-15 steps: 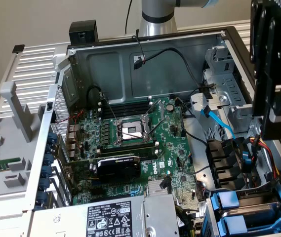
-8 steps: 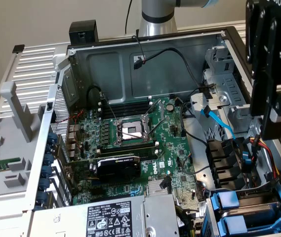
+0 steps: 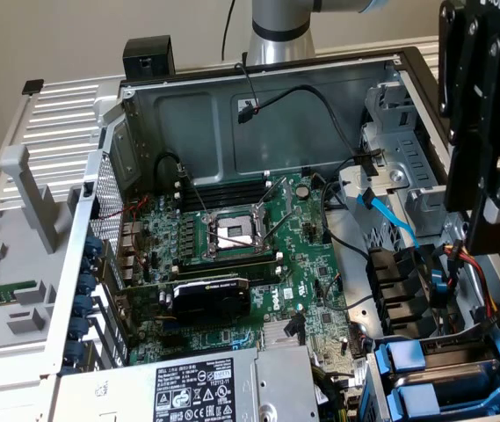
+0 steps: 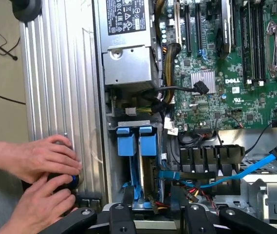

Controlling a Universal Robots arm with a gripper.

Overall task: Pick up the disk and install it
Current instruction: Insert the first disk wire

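Observation:
Two blue-fronted carriers (image 4: 127, 141) (image 4: 148, 141) stand side by side in the drive bay at the case's corner, next to the silver power-supply box (image 4: 128, 58). I cannot tell which of them holds the disk. In the exterior view they sit at the lower right (image 3: 405, 356) (image 3: 421, 403). My black gripper (image 3: 493, 215) hangs well above the case on the exterior view's right. In the wrist view my gripper (image 4: 153, 214) is open over the bay, with nothing between its dark fingers (image 4: 128, 210).
A person's two hands (image 4: 36, 165) rest on a small black object on the ribbed silver panel (image 4: 55, 87) outside the case. Inside are the motherboard (image 3: 250, 255), a blue SATA cable (image 4: 255, 165), black cables and a black fan block (image 3: 399, 281) beside the bay.

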